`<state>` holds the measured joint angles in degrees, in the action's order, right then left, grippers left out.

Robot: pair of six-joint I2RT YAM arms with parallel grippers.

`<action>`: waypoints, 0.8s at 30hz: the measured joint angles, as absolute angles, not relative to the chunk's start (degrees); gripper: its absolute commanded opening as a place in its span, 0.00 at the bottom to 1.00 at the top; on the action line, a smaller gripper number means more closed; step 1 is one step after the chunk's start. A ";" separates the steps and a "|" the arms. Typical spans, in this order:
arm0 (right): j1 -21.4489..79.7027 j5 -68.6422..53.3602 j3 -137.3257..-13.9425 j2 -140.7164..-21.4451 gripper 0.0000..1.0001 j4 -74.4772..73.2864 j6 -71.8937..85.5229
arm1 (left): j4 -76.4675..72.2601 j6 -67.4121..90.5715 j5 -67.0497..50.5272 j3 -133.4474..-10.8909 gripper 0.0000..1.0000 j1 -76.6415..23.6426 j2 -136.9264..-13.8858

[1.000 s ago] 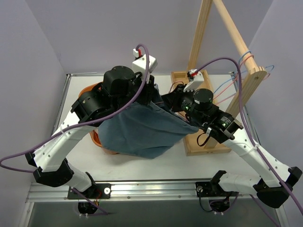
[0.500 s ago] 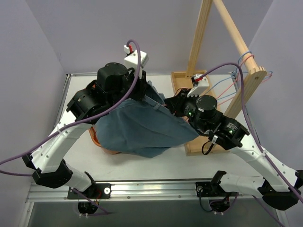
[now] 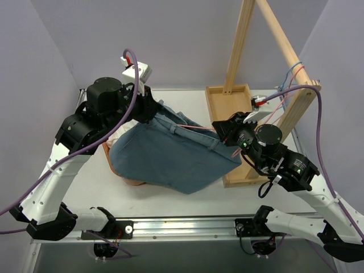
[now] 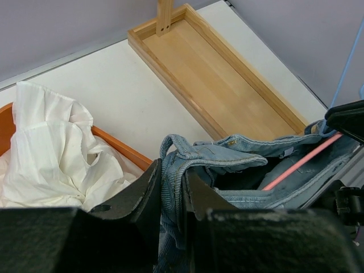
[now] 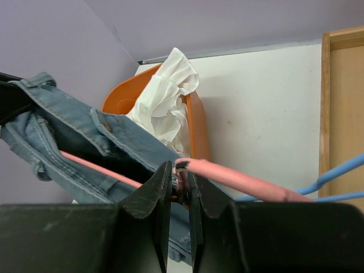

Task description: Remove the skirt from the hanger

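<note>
Your left gripper (image 4: 172, 175) is pinched onto the folded waistband of the one blue denim skirt (image 3: 170, 153), its two black fingers (image 4: 149, 185) pressed together with the cloth between them. Your right gripper (image 5: 178, 178) is clamped on a pink plastic hanger (image 5: 239, 179), jaws almost touching around the rod. The skirt hangs in the air between the two grippers, its waistband open and the pink rod running through it, its lower edge draping down over the near side of the one orange plastic basket (image 5: 196, 122). A crumpled white garment (image 4: 51, 153) lies in that basket. Your left arm rises from its base at the near left, elbow high, and its wrist bends inward above the basket at the back left of the table. Your right arm comes up from the near right and reaches towards the centre, its wrist beside the shallow wooden tray (image 4: 222, 79) that forms the foot of the one tall wooden rack (image 3: 239, 45). Thin blue wire (image 5: 341, 170) crosses just behind the right fingers; how many pieces, you cannot tell. Everything stands on a white table (image 3: 170, 196) enclosed by pale lilac walls (image 3: 34, 51).
</note>
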<state>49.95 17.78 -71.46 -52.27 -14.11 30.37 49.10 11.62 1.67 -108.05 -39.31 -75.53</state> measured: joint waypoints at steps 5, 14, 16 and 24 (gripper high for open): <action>49.93 19.31 -71.53 -53.19 0.00 -16.14 30.48 | 48.64 12.10 -2.31 -105.30 0.02 -38.00 -71.50; 49.56 20.25 -74.02 -56.99 0.00 -15.92 32.14 | 50.00 12.84 -4.95 -104.36 0.02 -36.49 -64.69; 49.43 20.45 -74.96 -57.45 0.00 -16.29 31.99 | 50.19 12.62 -4.56 -104.36 0.02 -36.32 -64.71; 49.19 20.62 -75.40 -56.25 0.00 -18.52 31.64 | 51.00 11.09 -0.08 -103.53 0.02 -35.79 -66.19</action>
